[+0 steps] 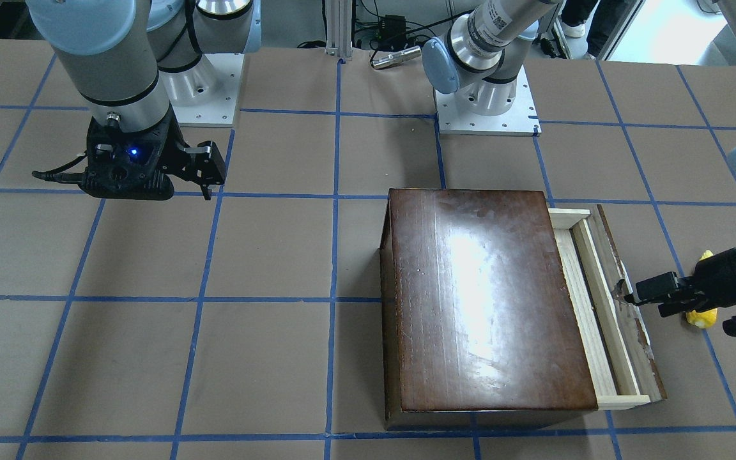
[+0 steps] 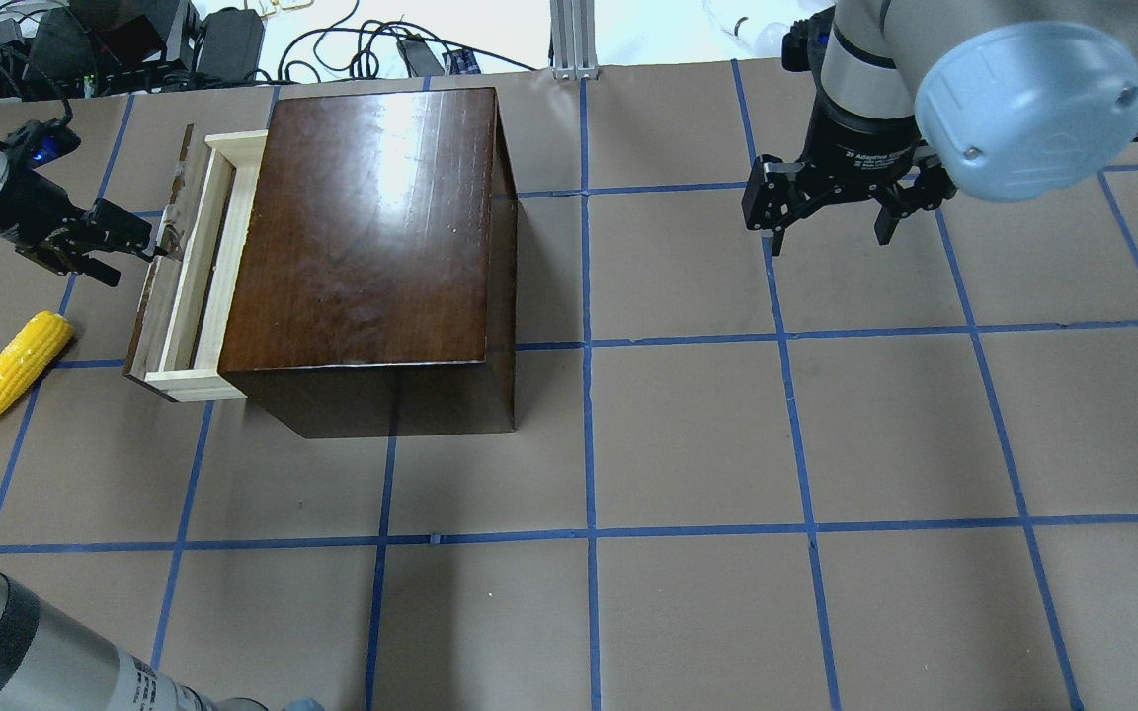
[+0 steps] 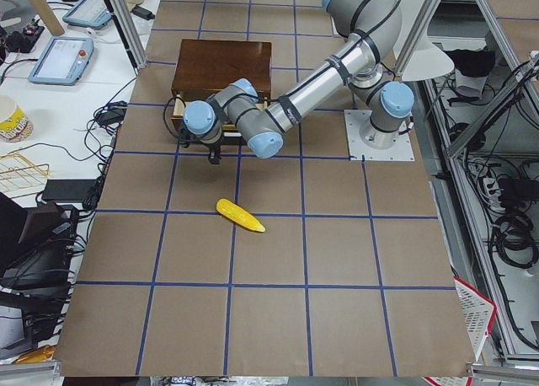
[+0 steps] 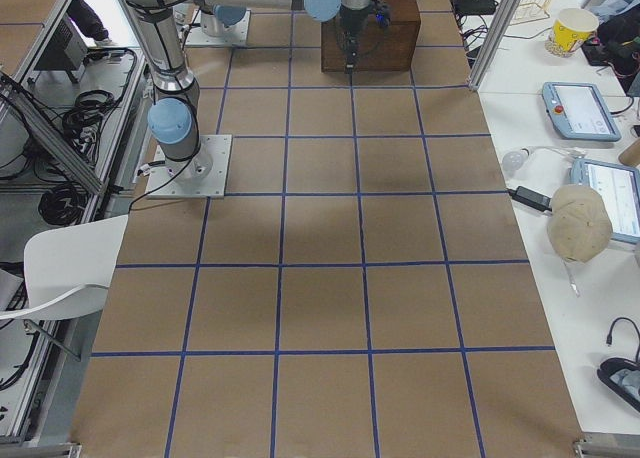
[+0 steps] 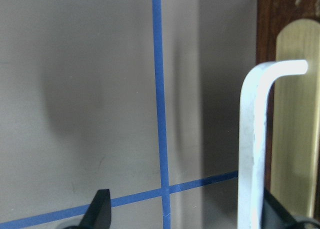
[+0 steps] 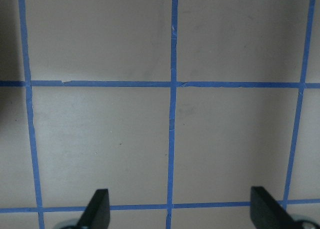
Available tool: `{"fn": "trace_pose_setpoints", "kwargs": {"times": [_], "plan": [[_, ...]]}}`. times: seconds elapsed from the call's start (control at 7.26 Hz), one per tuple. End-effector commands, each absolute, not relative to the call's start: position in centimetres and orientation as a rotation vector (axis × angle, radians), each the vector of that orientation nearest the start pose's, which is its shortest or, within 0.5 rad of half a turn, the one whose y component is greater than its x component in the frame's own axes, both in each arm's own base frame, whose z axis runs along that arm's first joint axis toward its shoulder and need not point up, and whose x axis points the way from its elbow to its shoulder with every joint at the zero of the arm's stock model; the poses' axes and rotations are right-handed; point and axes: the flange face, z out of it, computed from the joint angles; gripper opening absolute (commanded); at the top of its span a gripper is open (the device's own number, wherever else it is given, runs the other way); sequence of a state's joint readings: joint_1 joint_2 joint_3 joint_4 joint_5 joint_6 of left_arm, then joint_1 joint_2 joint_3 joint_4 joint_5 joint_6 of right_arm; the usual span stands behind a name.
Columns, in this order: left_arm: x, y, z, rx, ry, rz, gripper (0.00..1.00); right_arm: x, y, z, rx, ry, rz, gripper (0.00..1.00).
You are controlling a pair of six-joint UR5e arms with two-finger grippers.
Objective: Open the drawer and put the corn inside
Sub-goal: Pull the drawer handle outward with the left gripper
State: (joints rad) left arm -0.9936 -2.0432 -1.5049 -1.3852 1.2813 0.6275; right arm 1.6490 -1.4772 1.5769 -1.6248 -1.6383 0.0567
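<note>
Corn (image 2: 14, 371) whole overhead; half-hidden front-facing

The drawer (image 2: 192, 262) sits in the upper left of the overhead view, pulled partway out of the left side of the box (image 2: 371, 227). It shows pale wood rails around a narrow dark gap, and a worn dark-brown front panel with a bent metal pull (image 5: 252, 139). The corn (image 2: 14, 372), yellow with rows of kernels, lies flat at the left edge, below and left of the drawer and apart from it. It lies diagonally, with its tapered tip toward the lower left.
</note>
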Motion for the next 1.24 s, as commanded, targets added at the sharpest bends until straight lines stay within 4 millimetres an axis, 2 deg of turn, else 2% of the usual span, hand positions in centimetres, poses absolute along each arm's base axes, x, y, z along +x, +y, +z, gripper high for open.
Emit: {"fn": "trace_pose_setpoints", "kwargs": {"times": [0.0,1.1], "plan": [[21.2,-61.5,27.1,0.026,3.493,0.041,1.00,16.7,-51.3,44.3,-0.037,3.211,0.066,1.00],[22.4,-61.0,27.6,0.024,3.437,0.077,1.00,16.7,-51.4,44.3,-0.037,3.211,0.064,1.00]]}}
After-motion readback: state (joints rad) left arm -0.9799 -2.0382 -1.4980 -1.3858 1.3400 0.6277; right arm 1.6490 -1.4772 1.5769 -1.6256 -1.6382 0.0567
